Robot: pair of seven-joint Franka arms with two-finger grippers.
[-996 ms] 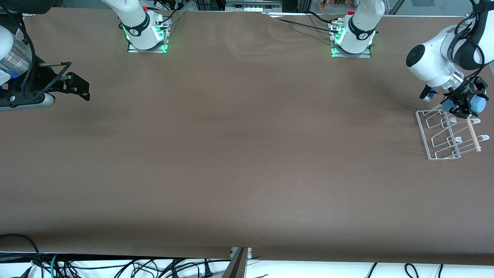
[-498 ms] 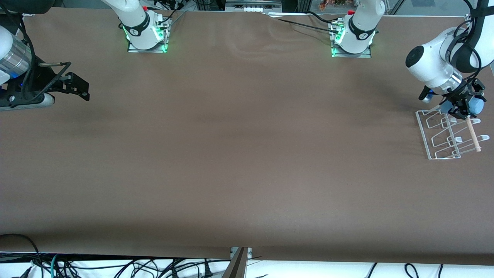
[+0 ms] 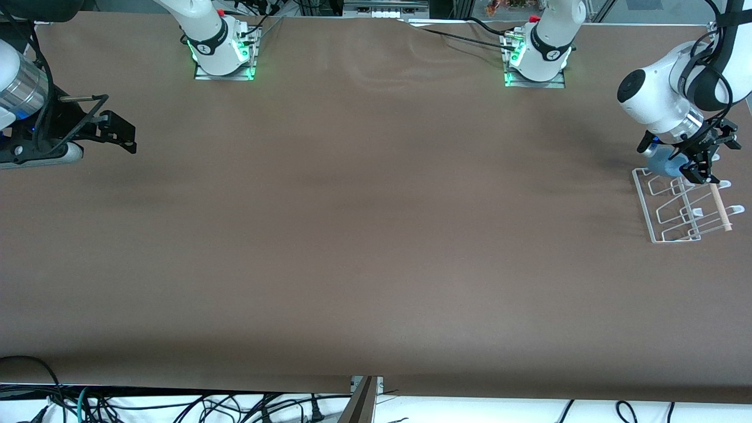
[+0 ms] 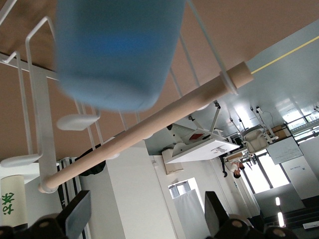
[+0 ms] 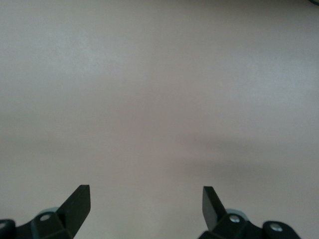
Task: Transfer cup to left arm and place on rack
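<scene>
A wide matte brown tabletop (image 3: 364, 235) fills the scene; tangled black cables (image 3: 176, 405) lie on the white floor beside its nearer edge.

Light-blue cup (image 3: 662, 164); white wire rack (image 3: 675, 205), pale wooden rod (image 3: 721, 205); brown table (image 3: 376, 235).

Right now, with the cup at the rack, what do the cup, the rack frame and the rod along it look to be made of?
Cup: probably plastic, an even, opaque light blue with a smooth matte wall.
Rack: looks like thin metal wire with a white coating, bent into loops with rounded peg tips.
Rod: apparently unfinished wood, pale tan and matte.
The left end effector is open, with the cup released.
</scene>
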